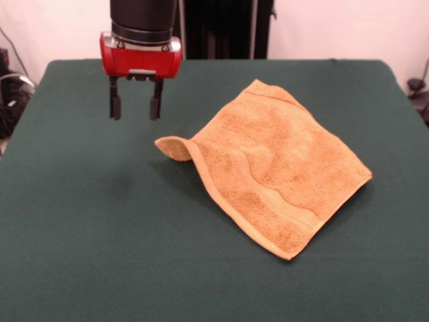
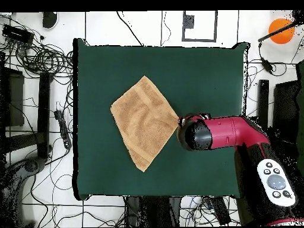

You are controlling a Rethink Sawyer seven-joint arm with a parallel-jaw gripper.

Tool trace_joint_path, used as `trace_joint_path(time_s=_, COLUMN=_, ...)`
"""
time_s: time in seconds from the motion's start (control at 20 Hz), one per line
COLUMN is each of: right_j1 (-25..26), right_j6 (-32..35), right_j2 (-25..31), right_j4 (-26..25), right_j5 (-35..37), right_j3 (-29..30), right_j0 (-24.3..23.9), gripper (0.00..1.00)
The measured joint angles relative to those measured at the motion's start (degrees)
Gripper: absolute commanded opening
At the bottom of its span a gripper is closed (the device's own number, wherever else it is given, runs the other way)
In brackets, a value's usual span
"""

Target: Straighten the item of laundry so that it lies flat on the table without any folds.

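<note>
One table: the dark green table (image 1: pixel 80 221) carries a single cloth and nothing else, so there is free room on every side for a pull.
Towel: the orange towel (image 1: pixel 281 168) lies as a diamond around the middle of the table, nearer one long edge in the overhead view, mostly spread out.
Curled corner: one corner (image 1: pixel 173 147) lifts and rolls over itself on the side facing the claw; the other three corners lie down.
Gripper: the gripper (image 1: pixel 135 107) hangs above bare table just beside that curl, fingers parted almost fully, holding nothing.
Doing it well: my read is to pinch only the rolled corner, low, then draw it outward away from the towel's centre and release flat; grabbing deep would likely bunch it.
Writing: no brand, label or lettering is readable.
</note>
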Motion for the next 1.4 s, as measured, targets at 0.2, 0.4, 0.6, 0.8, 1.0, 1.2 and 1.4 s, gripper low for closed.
trace_joint_path(time_s=0.2, right_j1=0.0, right_j6=0.0, right_j2=-0.1, right_j4=0.0, right_j5=0.0, right_j3=0.0, right_j0=0.3, gripper=1.0)
trace_joint_path(time_s=0.4, right_j1=0.1, right_j6=0.0, right_j2=-0.1, right_j4=0.0, right_j5=0.0, right_j3=0.0, right_j0=0.4, gripper=1.0)
trace_joint_path(time_s=0.6, right_j1=0.1, right_j6=0.0, right_j2=-0.1, right_j4=0.0, right_j5=0.0, right_j3=0.0, right_j0=0.4, gripper=1.0)
trace_joint_path(time_s=0.8, right_j1=0.1, right_j6=0.0, right_j2=-0.1, right_j4=0.0, right_j5=0.0, right_j3=0.0, right_j0=0.4, gripper=1.0)
trace_joint_path(time_s=1.0, right_j1=0.1, right_j6=0.0, right_j2=0.0, right_j4=-0.9, right_j5=0.0, right_j3=0.0, right_j0=0.2, gripper=1.0)
trace_joint_path(time_s=1.2, right_j1=0.1, right_j6=0.0, right_j2=0.0, right_j4=-2.0, right_j5=0.0, right_j3=0.0, right_j0=-0.1, gripper=1.0)
trace_joint_path(time_s=1.4, right_j1=0.1, right_j6=0.0, right_j2=0.1, right_j4=-3.3, right_j5=0.0, right_j3=0.0, right_j0=-0.6, gripper=1.0)
